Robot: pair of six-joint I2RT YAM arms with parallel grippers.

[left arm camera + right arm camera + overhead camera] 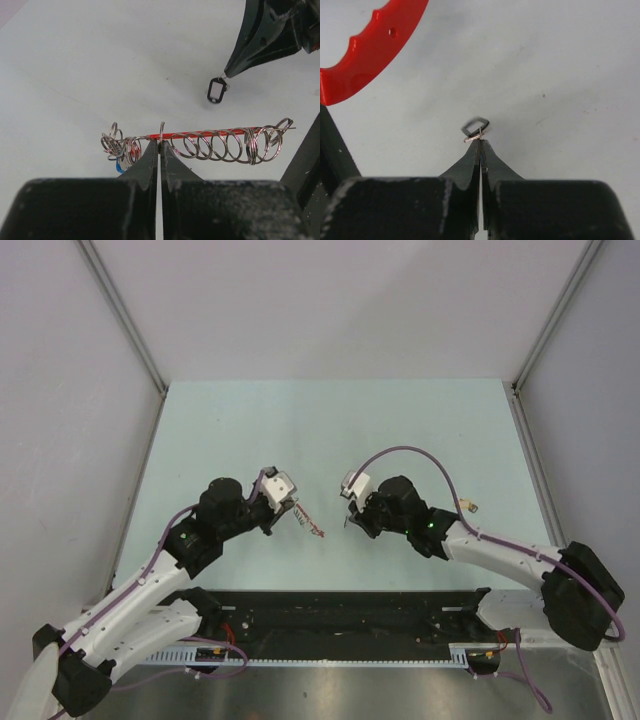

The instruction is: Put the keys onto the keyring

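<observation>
- The left hand [160, 145] is shut on one ring of the keyring [210, 145], which is held level over the surface [320, 430] near the middle of its near edge, probably so that its coils are offered sideways.
- The right hand [480, 140] is closed on a tiny dark loop [215, 91], held just apart from the keyring, apparently for threading.
- Ample open room is seen toward the far edge, but little is left between the hands.

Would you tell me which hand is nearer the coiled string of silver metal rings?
Left. The left hand is shut on the coiled string of silver metal rings; the right hand hangs apart from it, pinching a small black loop.
</observation>
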